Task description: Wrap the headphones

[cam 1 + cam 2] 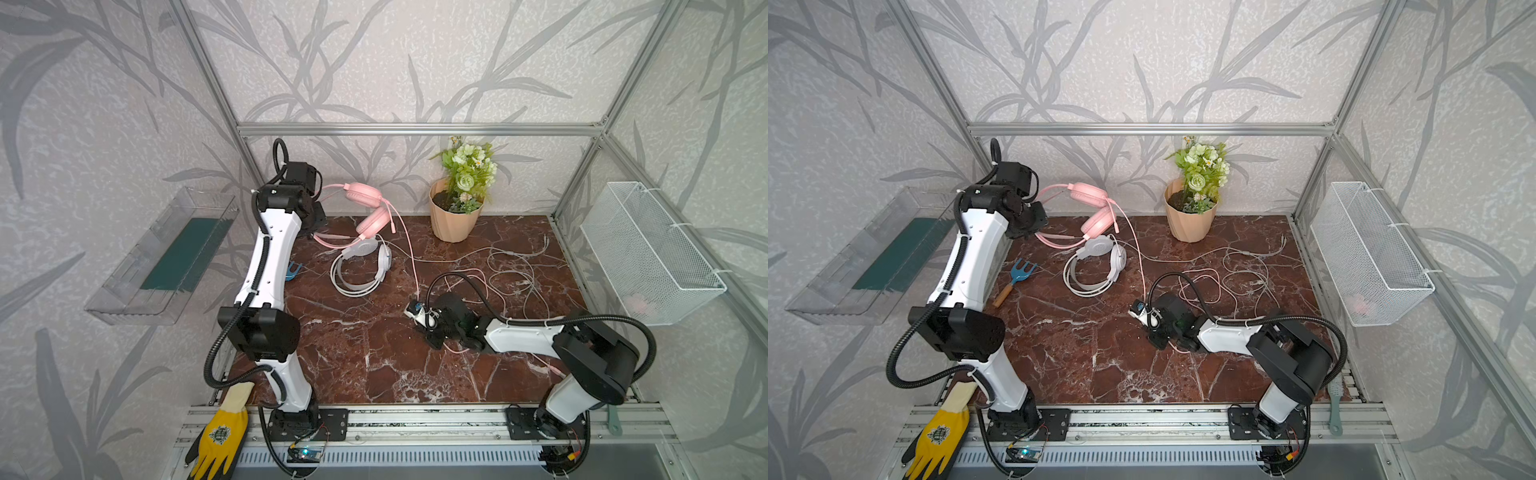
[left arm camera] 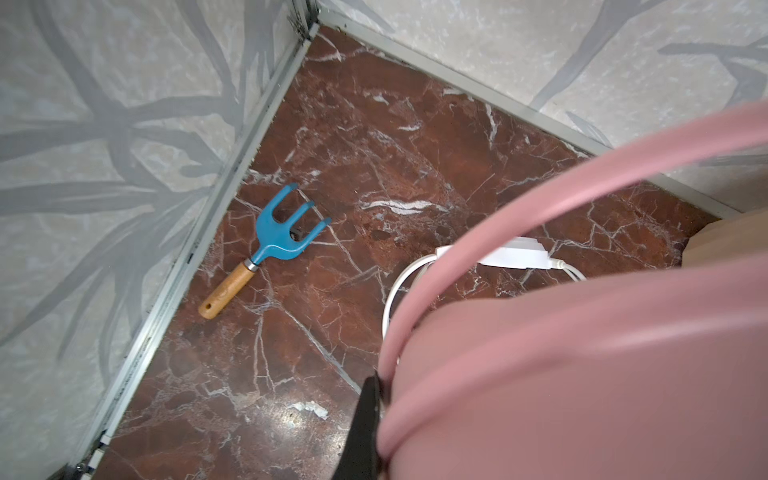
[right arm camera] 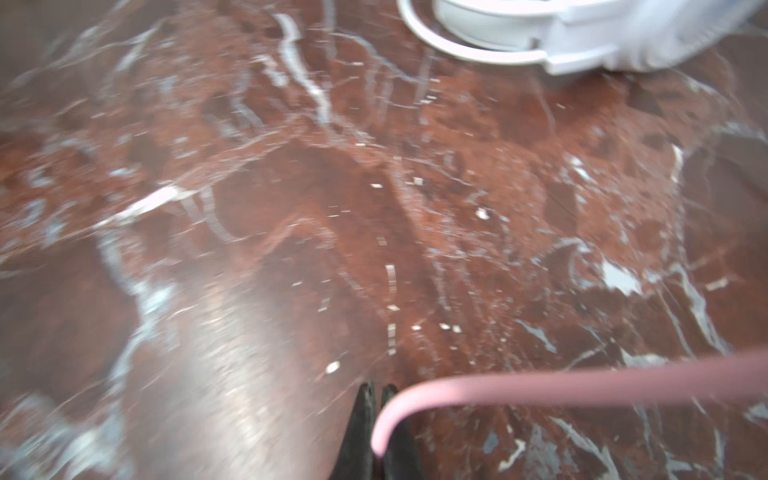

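The pink headphones (image 1: 371,221) hang raised above the back left of the tabletop (image 1: 353,353), with the left gripper (image 2: 380,395) clamped shut on the headband. The pink cable (image 3: 582,380) runs from an earcup down to mid-tabletop, where the right gripper (image 3: 378,392) is closed on it; the rest lies in loose loops nearby. No turn of cable is visible around the headband or earcups, so winding appears not yet begun. The white headphones (image 1: 362,248) lie flat just in front of the pink pair, with the white cable (image 1: 1246,252) sprawled across the right side, unwrapped. Both wraps remain to be done.
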